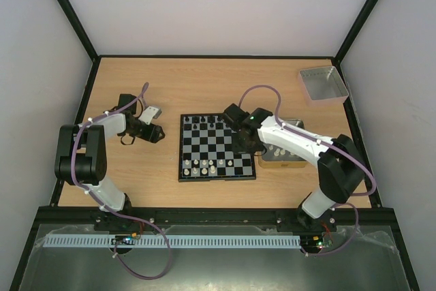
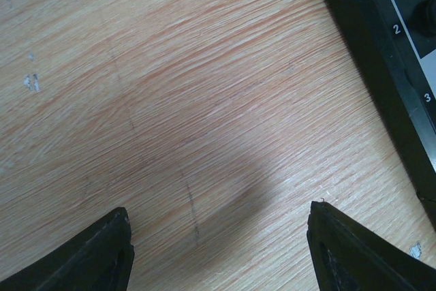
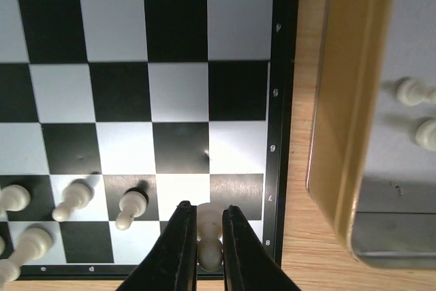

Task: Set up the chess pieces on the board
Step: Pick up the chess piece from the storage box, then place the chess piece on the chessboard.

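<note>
1. Over the right-hand part of the board (image 1: 216,148), the right gripper (image 3: 208,210) is clenching a white piece (image 3: 209,251), with its two fingers pressing in on either side of it.
2. That piece is sitting close to the board's corner, beside the rim numbers 7 and 8. Whether its base is touching the square is not possible to tell.
3. Other white pieces (image 3: 131,206) are standing on the squares just left of the fingers in the right wrist view.
4. In the top view, black pieces (image 1: 197,121) are standing along the far row and more white ones along the two near rows.
5. Just beside the board's right rim, a tan-rimmed tray (image 3: 344,100) is holding two white pieces (image 3: 413,91) at the picture's edge.
6. The left gripper (image 2: 219,209) is hanging released over bare table (image 2: 170,86) to the left of the board, its fingers spread wide with nothing between them and the board's black rim just entering its view.
7. A grey tray (image 1: 323,84) is sitting at the far right corner, well apart from the board.
</note>
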Controlling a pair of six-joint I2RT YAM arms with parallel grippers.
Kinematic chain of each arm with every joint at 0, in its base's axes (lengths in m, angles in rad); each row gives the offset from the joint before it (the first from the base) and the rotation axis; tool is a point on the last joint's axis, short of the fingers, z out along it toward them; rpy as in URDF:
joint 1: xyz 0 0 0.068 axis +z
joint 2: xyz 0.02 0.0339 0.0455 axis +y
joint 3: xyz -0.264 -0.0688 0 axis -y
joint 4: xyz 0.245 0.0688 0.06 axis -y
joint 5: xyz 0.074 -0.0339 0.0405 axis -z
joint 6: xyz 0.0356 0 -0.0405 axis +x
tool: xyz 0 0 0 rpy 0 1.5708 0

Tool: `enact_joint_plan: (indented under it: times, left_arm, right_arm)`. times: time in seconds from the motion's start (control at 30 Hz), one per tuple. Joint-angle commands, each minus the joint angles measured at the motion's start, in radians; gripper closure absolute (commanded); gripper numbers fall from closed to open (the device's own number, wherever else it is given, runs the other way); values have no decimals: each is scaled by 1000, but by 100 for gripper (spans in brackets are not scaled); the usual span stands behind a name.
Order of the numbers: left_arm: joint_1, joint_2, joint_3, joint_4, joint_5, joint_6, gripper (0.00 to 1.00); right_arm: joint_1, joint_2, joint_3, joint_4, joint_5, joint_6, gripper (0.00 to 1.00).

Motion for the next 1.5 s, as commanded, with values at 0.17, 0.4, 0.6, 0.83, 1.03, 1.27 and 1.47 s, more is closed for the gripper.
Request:
enact_joint_plan:
  times: [0.17,0.4,0.6,0.83,1.03,1.27,1.47]
  left_arm:
    - [-9,65,-32,-84,-23,-5,30]
    - [-9,64,-32,-84,-23,-5,30]
    - [-9,65,-32,-83,-23,-6,30]
    - [-9,64,-32,-83,-22,-5,30]
    - [-10,63,-32,-84,-22,-5,30]
    - [-9,63,-31,-83,-22,-7,30]
    - [-9,63,-32,-83,-23,-6,29]
  right_arm:
    - [24,61,-55,73,-56,14,92]
    - [25,107,-57,106,-75,2,92]
    - [27,122,-76,116,-84,-1,92]
    - [35,119,-90,112,-91,-1,91]
    - [45,121,-93,119,-100,3,91]
    - [54,127,-109,120,-93,3,91]
    - [55,124,-118,120,-84,5,91]
